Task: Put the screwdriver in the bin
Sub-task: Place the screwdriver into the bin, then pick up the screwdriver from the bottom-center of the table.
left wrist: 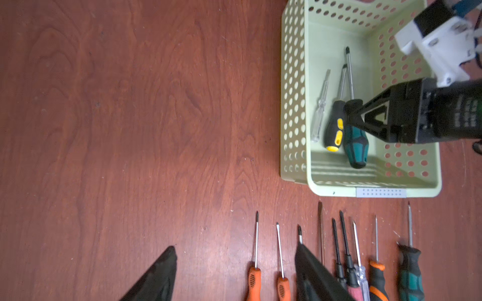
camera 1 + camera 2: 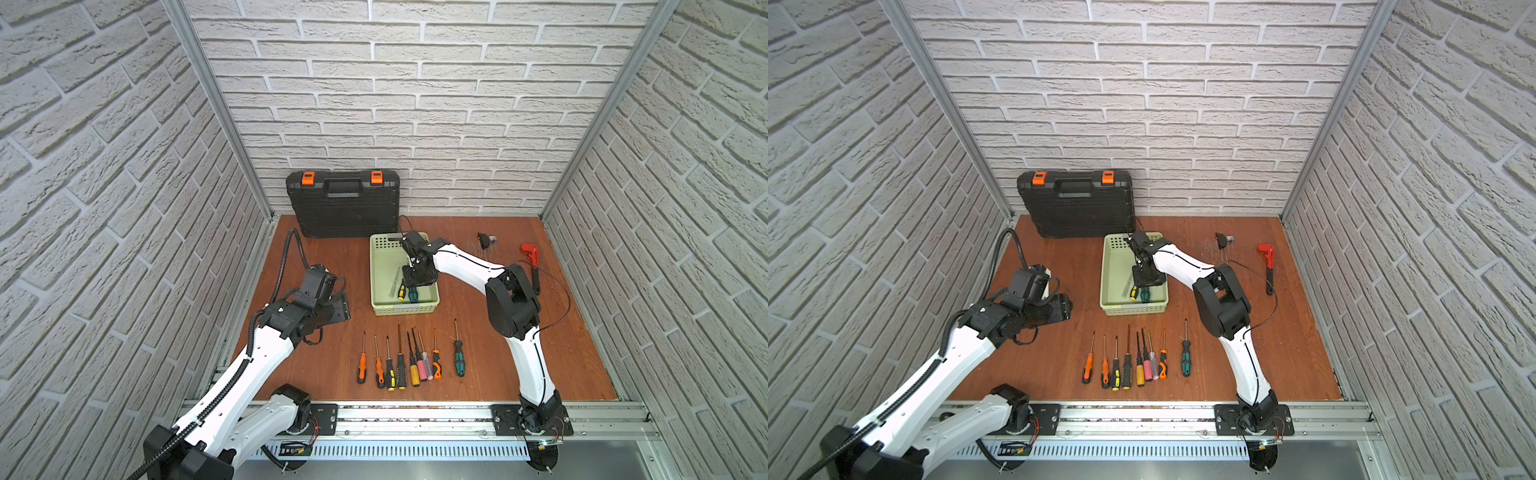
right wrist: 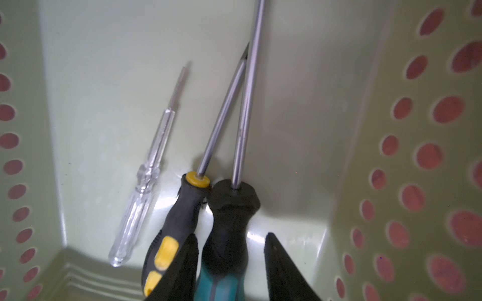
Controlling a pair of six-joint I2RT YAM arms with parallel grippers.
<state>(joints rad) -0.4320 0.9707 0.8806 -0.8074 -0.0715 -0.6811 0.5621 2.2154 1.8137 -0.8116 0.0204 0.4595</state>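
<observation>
right jaws apart, astride the handle of the teal screwdriver [image 3: 227, 234] on the bin [image 3: 104, 78] floor

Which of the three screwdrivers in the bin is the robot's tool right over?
The teal-handled screwdriver: the right tool straddles its handle, jaws apart. The yellow-and-black one lies beside it; the clear one lies farthest off.
</observation>
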